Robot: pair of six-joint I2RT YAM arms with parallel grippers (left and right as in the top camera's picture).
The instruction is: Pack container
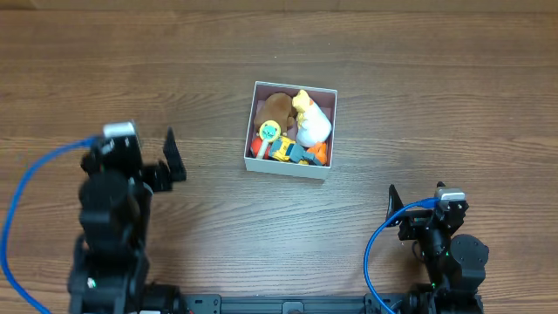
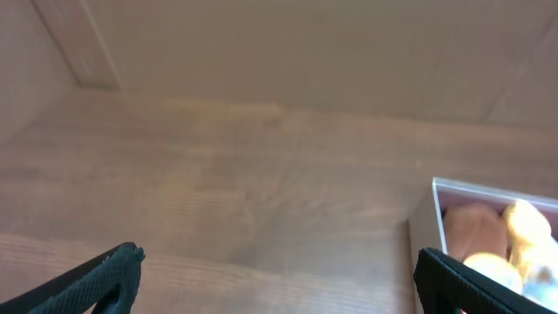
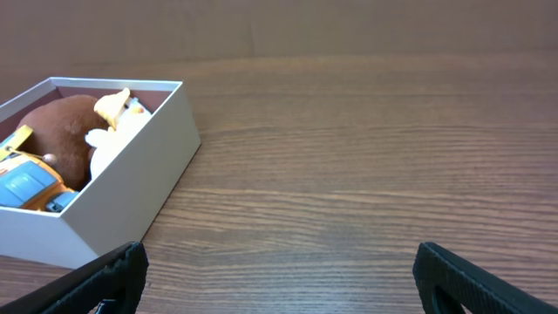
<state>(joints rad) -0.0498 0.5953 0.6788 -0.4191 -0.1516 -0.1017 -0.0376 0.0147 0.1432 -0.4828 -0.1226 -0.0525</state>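
Mid-table [image 1: 418,78], container [image 1: 288,167] holds toys [image 1: 292,131]; left end effector [image 2: 277,275] wide, empty; right end effector [image 3: 279,270] wide, empty.

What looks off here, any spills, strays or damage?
Nothing stands out. The container sits flat, slightly skewed to the table's grain, with the toys all inside; the white-and-yellow plush rides about rim height. Left gripper and right gripper are open, clear of it.

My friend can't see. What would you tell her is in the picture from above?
A white box full of toys sits in the middle of a wooden table. The left pincer and right pincer are open and empty on either side, away from it.
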